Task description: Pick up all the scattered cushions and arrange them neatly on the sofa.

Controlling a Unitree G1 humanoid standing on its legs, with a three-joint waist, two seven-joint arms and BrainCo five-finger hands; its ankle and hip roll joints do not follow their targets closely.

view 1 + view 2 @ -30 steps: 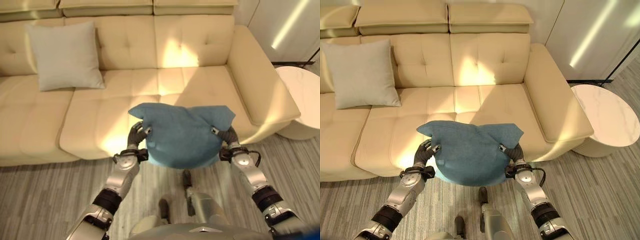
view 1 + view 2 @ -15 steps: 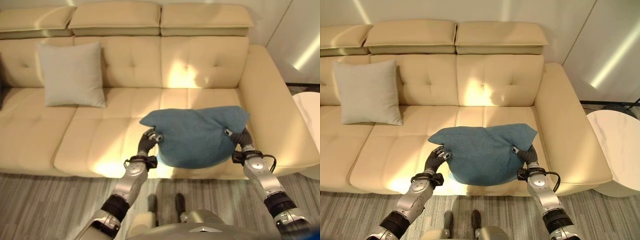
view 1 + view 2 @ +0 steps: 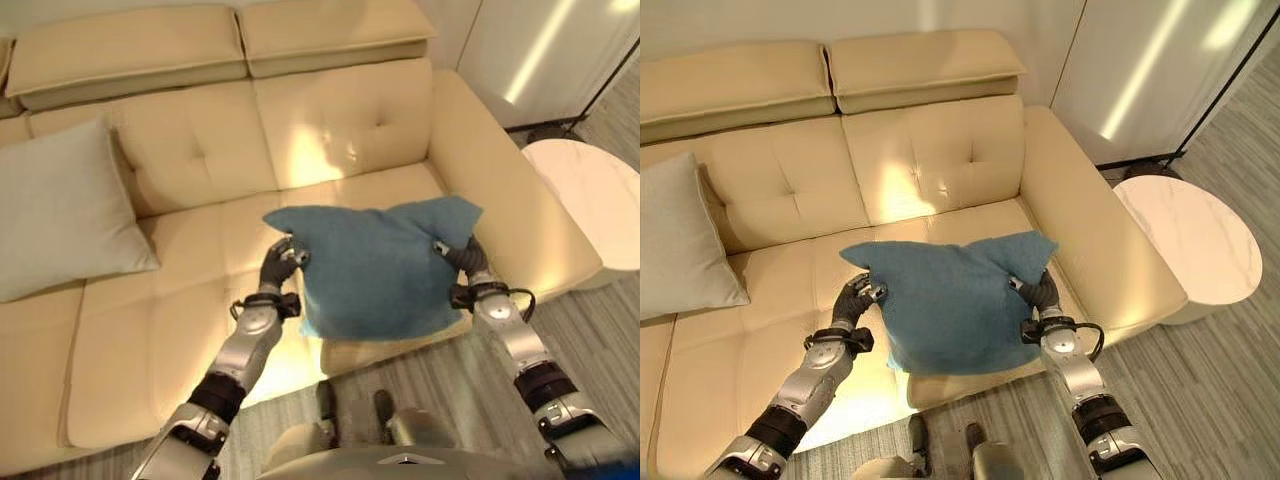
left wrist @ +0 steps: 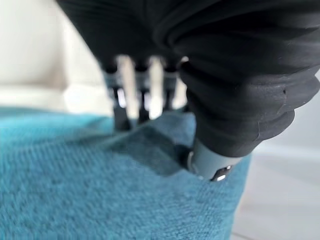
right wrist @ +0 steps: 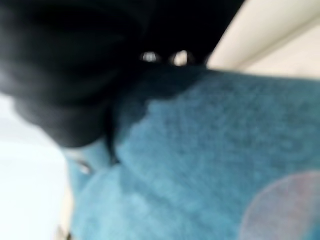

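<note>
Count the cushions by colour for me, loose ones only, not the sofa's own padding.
Blue cushion, pinched between the left hand and right hand above the sofa seat: 1
Pale grey cushion, leaning on the sofa back: 1
Total: 2

Cream sofa (image 3: 350, 120): grey cushion (image 3: 55, 210) leaning against backrest at left; striped floor (image 3: 1200, 380) in front.

Two cushions, one blue (image 3: 375, 268) and one grey (image 3: 60, 210), one sofa (image 3: 340, 120), one round table (image 3: 1185, 235).
</note>
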